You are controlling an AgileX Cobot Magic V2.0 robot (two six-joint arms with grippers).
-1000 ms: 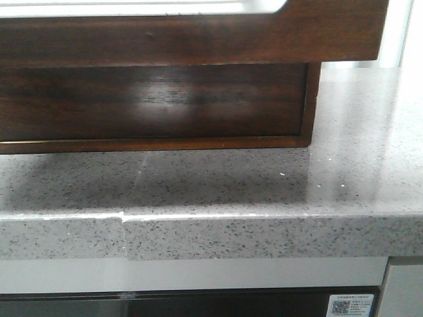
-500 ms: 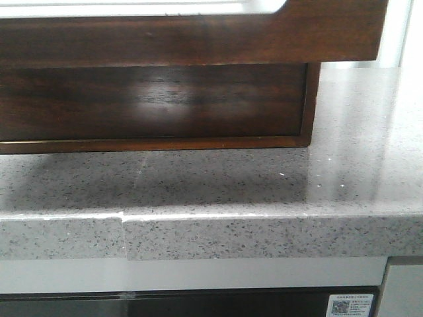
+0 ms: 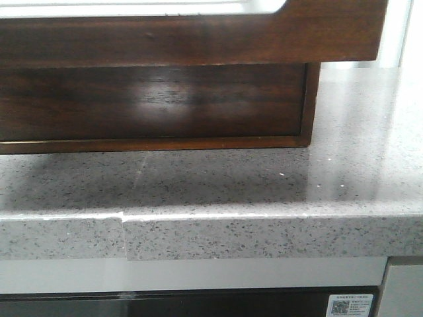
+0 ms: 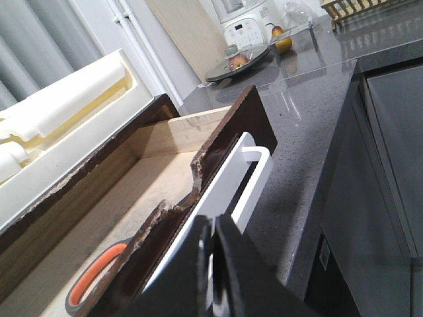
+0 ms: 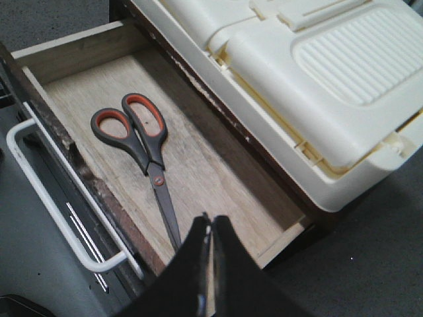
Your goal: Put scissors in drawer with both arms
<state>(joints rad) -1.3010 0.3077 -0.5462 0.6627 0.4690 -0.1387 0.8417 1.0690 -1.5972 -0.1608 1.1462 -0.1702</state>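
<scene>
1. One pair of scissors (image 5: 142, 148) lies flat on the floor of the open drawer (image 5: 218, 172), blades closed.
2. Right tool (image 5: 210, 231) hangs above the drawer, clenched and empty.
3. Left tool (image 4: 213, 247), clenched, sits beside the drawer's white handle (image 4: 254, 178), over the counter (image 4: 304, 152).

Closed scissors (image 5: 147, 153) lie flat inside the open drawer (image 5: 218, 178)

Glossy dark brown wood is seen on the drawer (image 3: 152, 99) front, pale matt unfinished wood inside, its top edge chipped rough. The scissors (image 5: 142, 155) are shown with matt grey plastic handles, orange linings and dull metal blades. A polished speckled stone countertop (image 3: 264, 191) is seen.
</scene>
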